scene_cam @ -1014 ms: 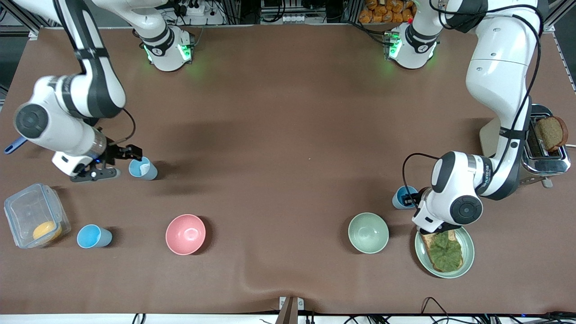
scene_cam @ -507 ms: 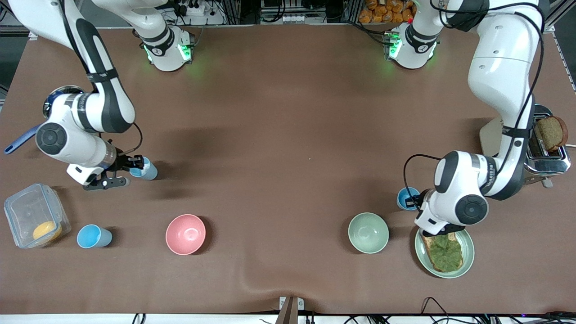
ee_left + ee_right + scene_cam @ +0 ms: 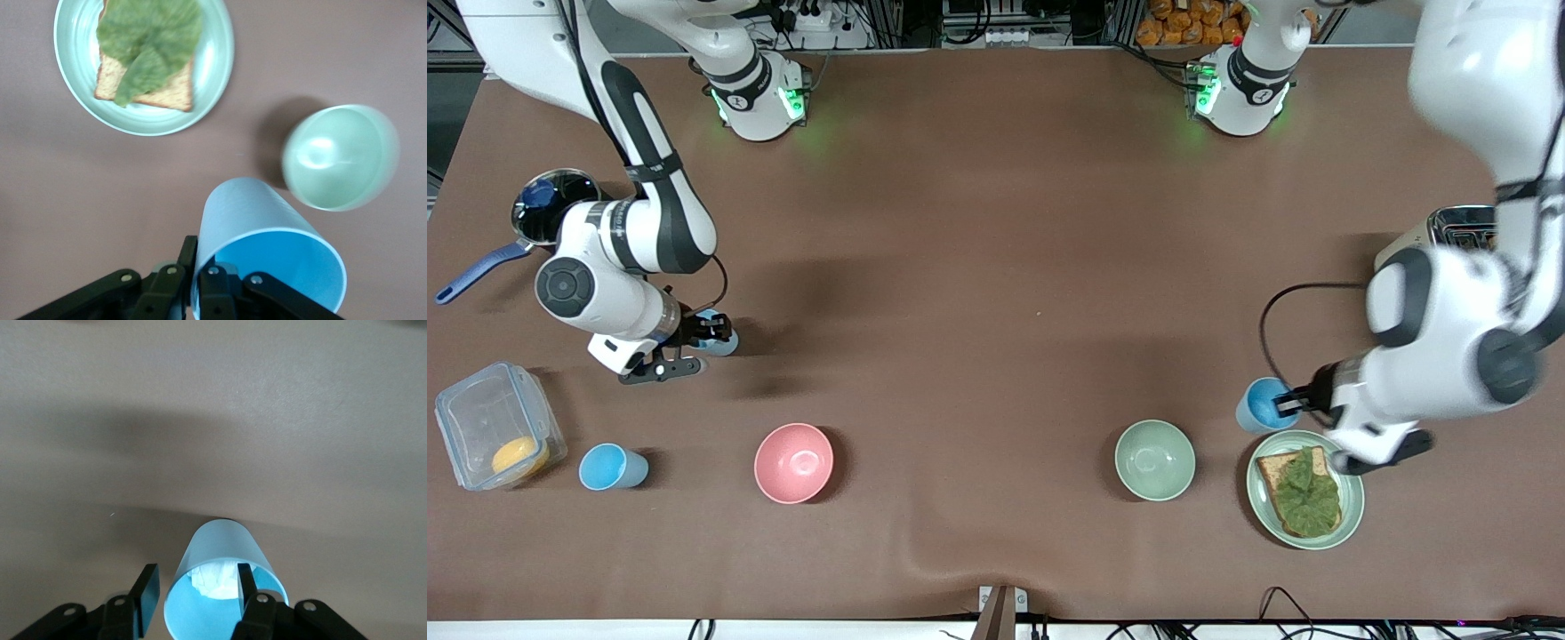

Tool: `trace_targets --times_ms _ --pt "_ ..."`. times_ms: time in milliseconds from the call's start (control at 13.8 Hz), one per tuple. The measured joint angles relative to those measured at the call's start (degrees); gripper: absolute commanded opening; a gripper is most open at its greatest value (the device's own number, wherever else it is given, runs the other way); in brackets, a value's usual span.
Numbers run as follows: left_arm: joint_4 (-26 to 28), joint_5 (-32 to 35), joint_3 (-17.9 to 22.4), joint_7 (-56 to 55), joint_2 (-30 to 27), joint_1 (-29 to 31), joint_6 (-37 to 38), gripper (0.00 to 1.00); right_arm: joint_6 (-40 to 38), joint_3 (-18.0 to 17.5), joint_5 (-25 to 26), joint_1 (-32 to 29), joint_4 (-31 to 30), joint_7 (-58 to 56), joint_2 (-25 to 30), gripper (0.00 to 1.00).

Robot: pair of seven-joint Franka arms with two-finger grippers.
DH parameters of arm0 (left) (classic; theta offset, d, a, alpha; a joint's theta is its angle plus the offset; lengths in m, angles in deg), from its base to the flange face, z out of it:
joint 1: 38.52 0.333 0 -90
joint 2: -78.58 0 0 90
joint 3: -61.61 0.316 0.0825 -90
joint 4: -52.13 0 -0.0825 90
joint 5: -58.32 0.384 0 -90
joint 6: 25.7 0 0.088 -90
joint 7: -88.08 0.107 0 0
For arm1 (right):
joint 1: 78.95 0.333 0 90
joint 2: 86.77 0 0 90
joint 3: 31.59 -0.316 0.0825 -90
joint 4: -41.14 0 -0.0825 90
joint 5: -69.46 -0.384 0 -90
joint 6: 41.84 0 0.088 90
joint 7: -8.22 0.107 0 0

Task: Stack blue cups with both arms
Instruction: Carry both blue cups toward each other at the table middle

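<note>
The toaster (image 3: 1458,224) at the front view's right is mostly covered by the left arm (image 3: 1449,329); the green bowl (image 3: 340,159) is motion-blurred in the left wrist view

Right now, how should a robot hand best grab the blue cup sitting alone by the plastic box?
Probably by the rim, coming straight down from above. That blue cup stands upright with its open mouth up, so one finger can slip inside and one outside the thin wall. The plastic box sits close beside it, so a sideways approach from there looks cramped. The pink bowl is well clear.
</note>
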Motion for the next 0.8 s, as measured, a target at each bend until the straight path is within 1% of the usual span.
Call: trace_targets --times_ms 72,145,290,435,580,652,797 --pt "0.0 -3.6 0.0 -0.1 -2.4 0.6 0.3 0.0 0.2 0.0 0.0 0.0 0.0 0.0 -0.5 0.24" --pt "0.1 -7.1 0.0 -0.2 -4.6 1.0 0.6 0.0 0.5 0.0 0.0 0.0 0.0 0.0 -0.9 0.0" --pt "0.3 -13.7 -0.2 -0.5 -7.4 1.1 0.9 0.0 0.7 0.0 0.0 0.3 0.0 -0.1 -1.4 0.0" --pt "0.7 -18.0 -2.9 -1.2 -7.8 0.9 0.9 0.0 0.7 -0.4 0.0 0.9 0.2 -0.1 -1.3 0.0" --pt "1.4 -18.2 -6.4 -4.7 -7.6 -0.6 0.9 0.0 0.3 -2.1 0.0 1.5 1.2 0.0 -1.3 0.0" --pt "1.7 -18.0 -7.1 -6.2 -7.3 -2.4 0.7 0.0 -1.4 -3.5 0.0 1.9 2.3 1.4 -1.3 0.0" --pt "2.0 -16.5 -7.3 -9.4 -6.6 -6.5 0.5 0.0 -7.6 -7.5 -0.1 2.8 5.9 7.8 -1.2 0.0"
